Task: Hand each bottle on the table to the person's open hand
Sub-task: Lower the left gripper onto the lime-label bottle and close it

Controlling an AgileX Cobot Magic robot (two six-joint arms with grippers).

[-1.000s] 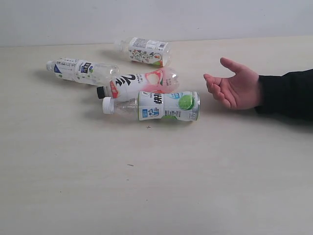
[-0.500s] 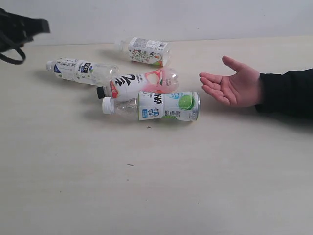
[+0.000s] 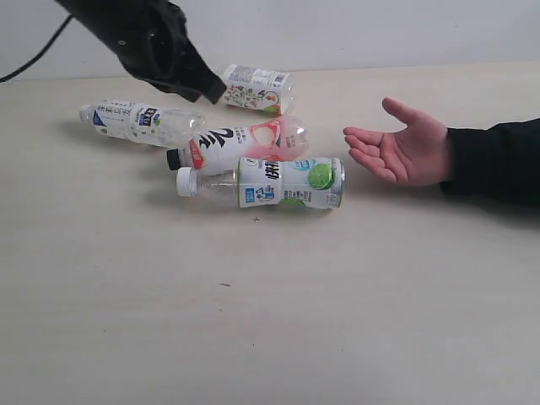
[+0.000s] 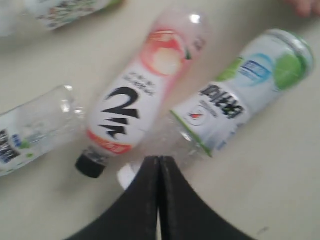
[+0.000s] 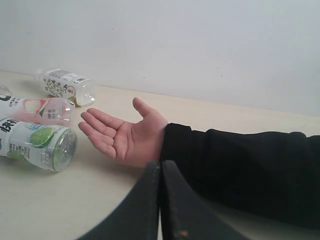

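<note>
Several bottles lie on their sides on the table [image 3: 270, 321]: a green-and-white one [image 3: 278, 182] nearest the front, a pink-and-white one with a black cap [image 3: 240, 145] behind it, a blue-and-white one [image 3: 139, 121] at the left and a floral one [image 3: 253, 88] at the back. A person's open hand [image 3: 401, 152] rests palm up at the right. My left gripper [image 3: 211, 89] hangs shut and empty above the back bottles; its wrist view shows the pink bottle [image 4: 137, 100] and green bottle [image 4: 240, 95] below the left gripper [image 4: 159, 160]. My right gripper [image 5: 160, 165] is shut and empty, well away from the hand [image 5: 125, 135].
The person's black sleeve [image 3: 498, 160] lies along the table at the right edge. A pale wall [image 3: 380, 29] runs behind the table. A black cable [image 3: 34, 59] trails from the left arm at the upper left.
The left arm has swung in from the upper left corner to above the back bottles. The person's hand has opened a little flatter. The bottles have not moved.
</note>
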